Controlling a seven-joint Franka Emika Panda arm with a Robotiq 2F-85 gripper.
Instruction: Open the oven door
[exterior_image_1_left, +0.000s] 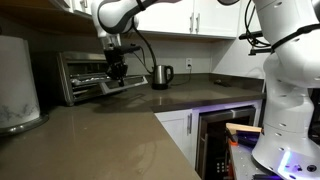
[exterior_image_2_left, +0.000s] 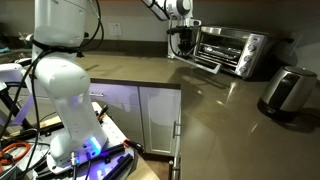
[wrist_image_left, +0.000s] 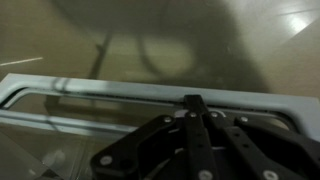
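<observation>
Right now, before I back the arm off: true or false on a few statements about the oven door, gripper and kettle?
1. The toaster oven door is lowered and open. True.
2. The gripper has its jaws spread wide. False: they are shut.
3. A steel kettle stands on the counter beside the toaster oven. True.
4. The gripper hangs over the kettle. False: it is at the door's handle edge.

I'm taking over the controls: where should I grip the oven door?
Probably the bar handle along the free edge of the oven door, coming from above with jaws across it: the door lies folded down, nearly flat, so that long thin bar faces outward.
</observation>
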